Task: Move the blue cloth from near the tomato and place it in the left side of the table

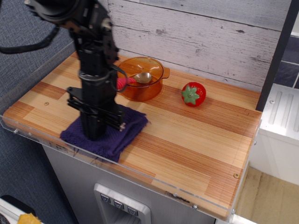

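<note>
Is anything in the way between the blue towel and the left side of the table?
Nothing visible. The bare table lies left of the blue cloth, which the gripper presses down on. The orange pot and tomato sit behind and to the right, off that path.

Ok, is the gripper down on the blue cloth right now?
Touching. The one camera view shows the gripper planted in the middle of the blue cloth, no gap visible. Whether its jaws are shut on the fabric cannot be told.
</note>
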Controlling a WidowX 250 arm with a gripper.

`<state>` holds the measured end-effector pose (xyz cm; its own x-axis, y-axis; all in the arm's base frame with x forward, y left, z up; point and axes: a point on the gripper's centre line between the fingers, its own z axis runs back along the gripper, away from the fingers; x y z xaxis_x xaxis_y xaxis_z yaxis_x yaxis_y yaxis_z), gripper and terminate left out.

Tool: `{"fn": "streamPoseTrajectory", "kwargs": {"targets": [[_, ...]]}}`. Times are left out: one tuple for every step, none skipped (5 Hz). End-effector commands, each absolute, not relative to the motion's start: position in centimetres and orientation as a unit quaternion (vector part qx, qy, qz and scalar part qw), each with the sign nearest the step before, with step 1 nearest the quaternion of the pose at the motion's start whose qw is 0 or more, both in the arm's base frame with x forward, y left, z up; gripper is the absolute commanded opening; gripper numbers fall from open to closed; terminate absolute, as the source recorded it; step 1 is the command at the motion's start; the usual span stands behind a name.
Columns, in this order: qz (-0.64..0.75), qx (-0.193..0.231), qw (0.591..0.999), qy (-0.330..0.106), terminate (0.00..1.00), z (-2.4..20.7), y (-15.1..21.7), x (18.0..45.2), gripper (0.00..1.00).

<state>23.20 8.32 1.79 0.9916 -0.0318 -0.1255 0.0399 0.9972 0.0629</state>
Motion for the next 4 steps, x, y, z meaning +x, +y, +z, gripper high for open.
{"fn": "streamPoseTrajectory", "kwargs": {"targets": [[-0.044, 0.056, 0.996, 0.047, 0.00, 2.6, 11.8, 22.7, 0.00], [-0.054, 0.077, 0.994, 0.056, 0.00, 2.5, 13.7, 23.0, 0.00], [-0.047, 0.089, 0.994, 0.052, 0.00, 2.9, 15.9, 23.4, 0.00], [-0.040, 0.089, 0.994, 0.044, 0.00, 2.6, 17.8, 23.8, 0.00]]}}
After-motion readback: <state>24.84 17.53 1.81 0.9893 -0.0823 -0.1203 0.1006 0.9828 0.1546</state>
